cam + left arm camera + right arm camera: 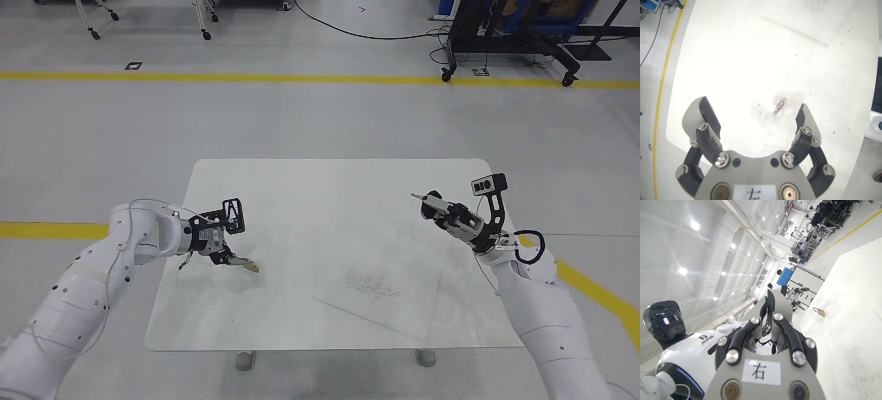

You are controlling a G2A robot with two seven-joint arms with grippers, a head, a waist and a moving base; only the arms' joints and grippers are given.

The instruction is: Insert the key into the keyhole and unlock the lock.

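Observation:
A small brass padlock [243, 264] stands on the white table [330, 200] near its left edge. In the left wrist view the padlock [780, 106] shows the top of its shackle, just beyond and between the fingertips. My left gripper [222, 254] [753, 101] hovers open beside it, not touching. My right gripper [427, 201] [770, 295] is raised over the table's right edge, fingers pressed together. A thin metal tip, the key [414, 196], sticks out of it. The right wrist view shows the padlock [819, 311] far off, shackle pointing up.
A thin flat sheet [400, 290] [800, 24] lies on the near right part of the table. The table's left edge [170, 290] runs close under my left arm. Yellow floor lines [300, 78] and wheeled carts [510, 40] lie beyond the table.

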